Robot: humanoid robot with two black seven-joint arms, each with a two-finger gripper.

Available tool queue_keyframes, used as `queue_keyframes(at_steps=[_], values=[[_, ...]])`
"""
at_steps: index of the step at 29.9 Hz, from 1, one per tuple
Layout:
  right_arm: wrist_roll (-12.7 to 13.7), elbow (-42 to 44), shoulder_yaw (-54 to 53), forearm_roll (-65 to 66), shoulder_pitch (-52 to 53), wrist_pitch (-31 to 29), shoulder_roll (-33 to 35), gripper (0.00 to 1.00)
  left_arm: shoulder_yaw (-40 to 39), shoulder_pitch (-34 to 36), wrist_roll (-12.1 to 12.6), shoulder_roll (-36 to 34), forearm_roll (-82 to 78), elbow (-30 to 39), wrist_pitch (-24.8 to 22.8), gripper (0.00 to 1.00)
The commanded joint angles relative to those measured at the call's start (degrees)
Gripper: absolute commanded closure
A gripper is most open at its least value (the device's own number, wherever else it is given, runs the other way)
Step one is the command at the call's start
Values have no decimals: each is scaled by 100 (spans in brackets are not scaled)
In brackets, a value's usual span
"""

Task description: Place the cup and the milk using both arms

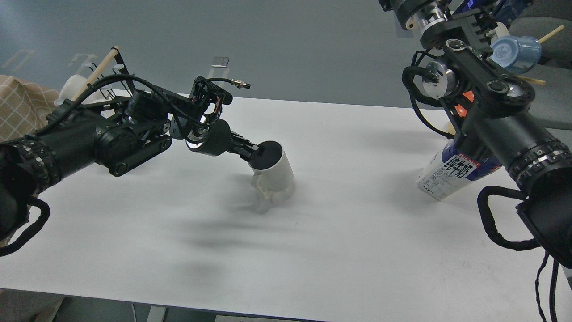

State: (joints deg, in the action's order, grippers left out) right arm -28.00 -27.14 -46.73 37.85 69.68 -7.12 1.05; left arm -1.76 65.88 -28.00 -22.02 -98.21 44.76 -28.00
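Note:
The cup, off-white and ribbed with a dark inside, is tilted at the middle of the white table, low over it or touching it; I cannot tell which. Its handle faces me and is blurred. My left gripper is shut on the cup's rim, one finger inside. The milk leans tilted at the table's right side, its white body with black lettering and blue top showing. Its cap is hidden behind my right arm. My right gripper is beyond the top edge, out of view.
A black wire rack with a wooden peg and a white cup stand at the back left, partly behind my left arm. A blue mug hangs on a wooden stand at the back right. A checked cloth lies at the left.

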Motion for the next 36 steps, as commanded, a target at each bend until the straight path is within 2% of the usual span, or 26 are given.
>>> queue_keyframes(at_steps=[1, 19, 20, 21, 23, 24, 25, 26, 27, 33, 36], values=[[0, -2, 6, 3, -33, 0, -9, 1, 26, -40, 0, 31, 3, -55, 0, 100], [0, -10, -2, -6, -209, 0, -9, 1, 26, -58, 0, 233, 3, -108, 0, 98], [0, -10, -2, -6, -227, 0, -9, 1, 26, -49, 0, 233, 3, -108, 0, 90], [0, -10, -2, 3, -227, 0, -9, 1, 26, -49, 0, 259, 21, -108, 0, 75], [0, -10, -2, -6, -227, 0, -9, 1, 26, -41, 0, 277, 30, -99, 0, 63], [0, -10, -2, 3, -227, 0, 0, 1, 26, -41, 0, 277, 38, -99, 0, 50], [0, -10, 6, 3, -227, -9, 0, 1, 26, -41, 0, 277, 56, -81, 0, 42], [0, -10, -2, -6, -227, 0, 0, 1, 26, -41, 0, 277, 56, -73, 0, 38], [0, -10, -2, -6, -227, -9, 0, 1, 26, -41, 0, 277, 56, -64, 0, 27], [0, -10, -2, -6, -227, -9, 9, 1, 9, 47, 0, 189, 109, 50, 0, 13], [0, -28, -2, -6, -227, -18, 18, 1, -26, 161, 0, 75, 214, 226, 0, 10]])
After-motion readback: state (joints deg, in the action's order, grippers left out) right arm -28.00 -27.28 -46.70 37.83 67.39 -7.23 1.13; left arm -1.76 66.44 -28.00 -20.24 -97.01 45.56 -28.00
